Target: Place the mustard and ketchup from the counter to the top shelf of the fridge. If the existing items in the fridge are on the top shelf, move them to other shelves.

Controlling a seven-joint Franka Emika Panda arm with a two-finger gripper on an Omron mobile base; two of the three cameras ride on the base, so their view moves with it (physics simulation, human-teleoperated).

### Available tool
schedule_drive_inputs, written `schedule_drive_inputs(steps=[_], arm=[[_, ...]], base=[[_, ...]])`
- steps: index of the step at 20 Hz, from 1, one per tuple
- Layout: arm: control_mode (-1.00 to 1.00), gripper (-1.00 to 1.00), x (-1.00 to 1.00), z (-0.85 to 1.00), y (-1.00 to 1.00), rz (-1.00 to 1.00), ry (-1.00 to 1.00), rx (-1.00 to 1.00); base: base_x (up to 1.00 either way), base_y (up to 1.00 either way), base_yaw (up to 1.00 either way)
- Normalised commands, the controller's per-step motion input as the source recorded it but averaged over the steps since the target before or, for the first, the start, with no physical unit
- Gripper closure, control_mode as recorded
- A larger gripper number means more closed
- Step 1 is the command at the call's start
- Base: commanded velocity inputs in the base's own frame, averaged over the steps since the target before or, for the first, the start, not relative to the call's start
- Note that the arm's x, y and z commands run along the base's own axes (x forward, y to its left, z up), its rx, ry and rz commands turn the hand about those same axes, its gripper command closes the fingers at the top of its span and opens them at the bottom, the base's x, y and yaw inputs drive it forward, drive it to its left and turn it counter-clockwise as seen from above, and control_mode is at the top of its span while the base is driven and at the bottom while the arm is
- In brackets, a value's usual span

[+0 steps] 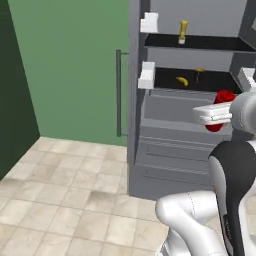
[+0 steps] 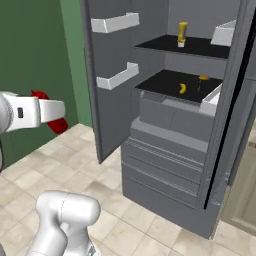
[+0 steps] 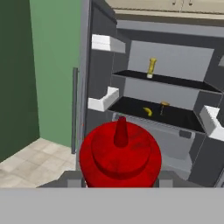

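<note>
The fridge (image 2: 165,150) stands open against a green wall (image 1: 70,60), on a floor (image 1: 60,200) of pale beige tiles. On its top shelf (image 2: 200,47) the mustard (image 2: 182,34) stands upright; one black shelf (image 2: 165,82) lower lie a banana (image 2: 182,88) and a small orange-topped object (image 2: 202,82). The fingers (image 3: 120,177) grip the ketchup (image 3: 120,153), held in the air in front of the fridge

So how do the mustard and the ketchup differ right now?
The mustard is yellow and stands upright on the top shelf of the fridge; the ketchup is red and sits in the gripper, outside the fridge. Both are small squeeze bottles.
</note>
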Motion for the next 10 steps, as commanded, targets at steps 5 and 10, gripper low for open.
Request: schedule_drive_inputs(steps=[5,10], arm=[[1.0,1.0,0.0,0.0,0.0,0.0,0.0,0.0],[1.0,1.0,0.0,0.0,0.0,0.0,0.0,0.0]], base=[[0.55,0.22,-0.22],[0.15,-0.29,-0.26]])
